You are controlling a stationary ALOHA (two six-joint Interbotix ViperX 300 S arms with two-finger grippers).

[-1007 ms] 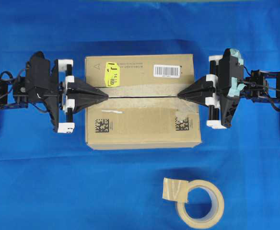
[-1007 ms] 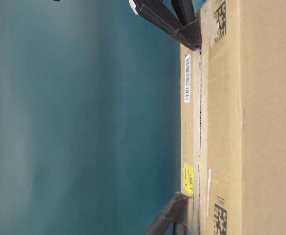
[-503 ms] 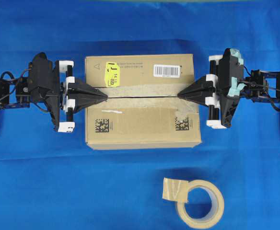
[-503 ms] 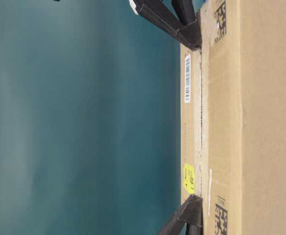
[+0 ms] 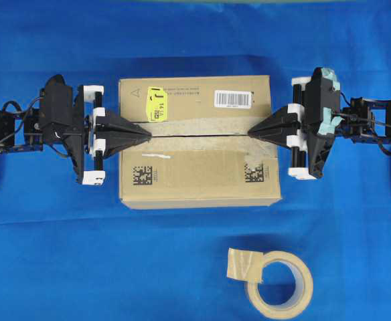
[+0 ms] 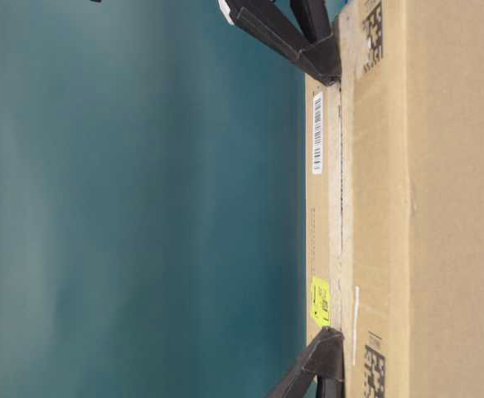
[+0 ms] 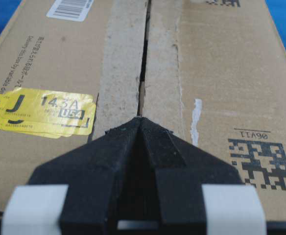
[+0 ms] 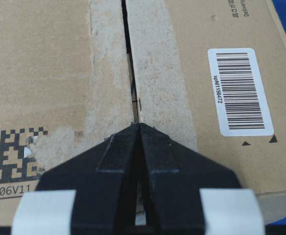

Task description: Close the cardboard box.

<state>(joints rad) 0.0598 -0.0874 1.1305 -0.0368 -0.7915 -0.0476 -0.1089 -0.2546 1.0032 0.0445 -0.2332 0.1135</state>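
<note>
Cardboard box sits mid-surface, flaps down, seam nearly shut. Your left pincer and right pincer, both clenched empty, press the seam ends. Stiff, likely light board: push flat near the seam, not the edges.

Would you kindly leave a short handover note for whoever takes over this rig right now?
Left tool: shut, tip on the centre seam at the left end of the cardboard box.
Right tool: shut, tip on the seam at the right end.
Done: top flaps folded flat, meeting with a thin gap.
Left: withdraw both tools and check that the flaps stay down.
Tape roll lies in front of the box, untouched.
</note>
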